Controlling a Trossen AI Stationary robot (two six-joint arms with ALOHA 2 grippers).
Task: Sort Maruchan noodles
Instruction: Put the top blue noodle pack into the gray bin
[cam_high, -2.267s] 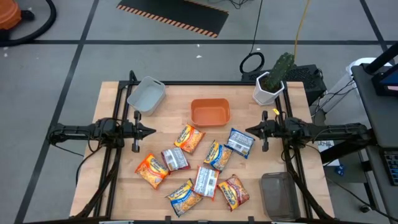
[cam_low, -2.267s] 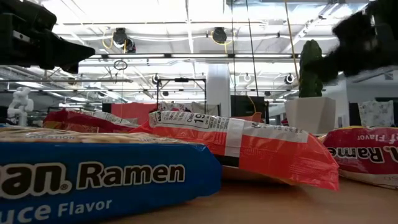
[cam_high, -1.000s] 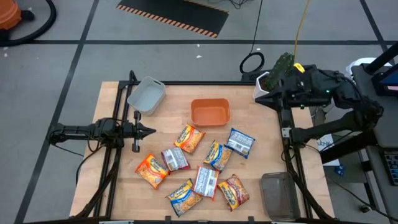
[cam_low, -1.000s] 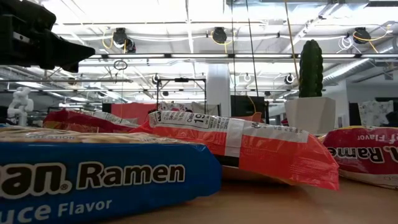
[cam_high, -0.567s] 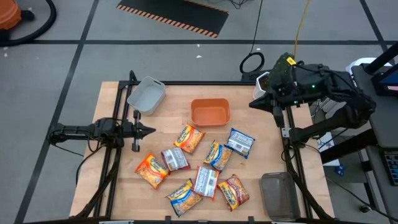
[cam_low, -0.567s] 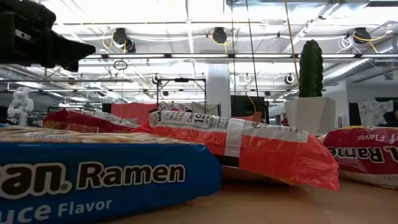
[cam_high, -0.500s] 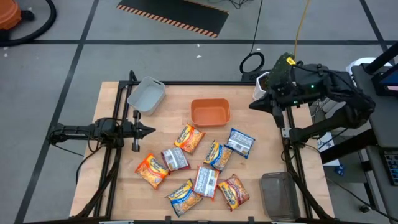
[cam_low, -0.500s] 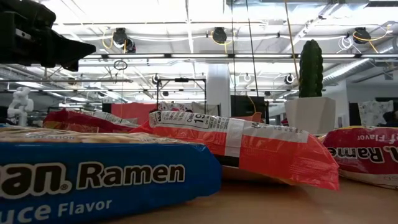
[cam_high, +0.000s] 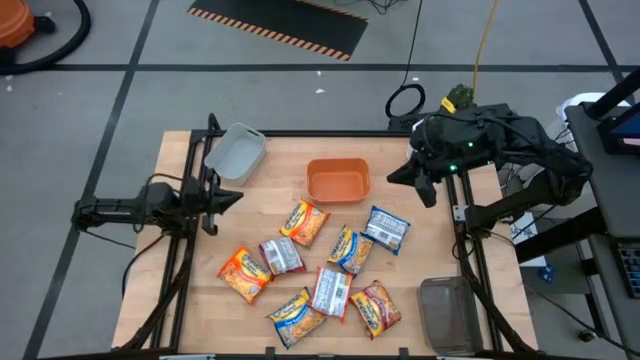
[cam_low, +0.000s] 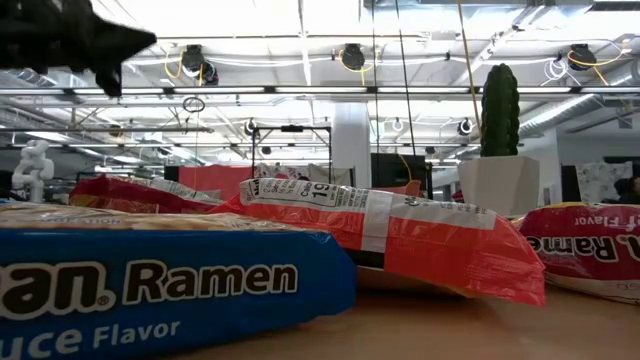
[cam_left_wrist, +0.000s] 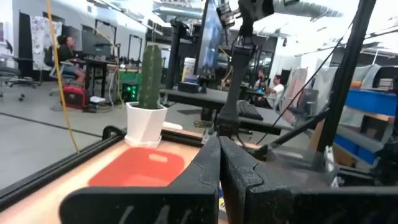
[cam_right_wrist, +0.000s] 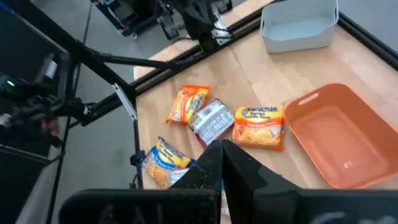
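Wooden table (cam_high: 480, 215) — glossy crinkly noodles (cam_high: 304, 222)

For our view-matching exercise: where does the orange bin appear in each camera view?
High view: orange bin, table's far middle.
Low view: not made out behind the ramen packets.
Left wrist view: lower left, before the potted cactus.
Right wrist view: right edge.
Shared landmark: the potted cactus, also in the low view.

My two arms are matte black: left arm (cam_high: 130, 211) slim, tubular, with jointed segments; right arm (cam_high: 520, 150) bulkier, with loose black cables and a small green light near the wrist. Both grippers' fingers (cam_right_wrist: 239, 177) are dark, angular, tapering plastic.
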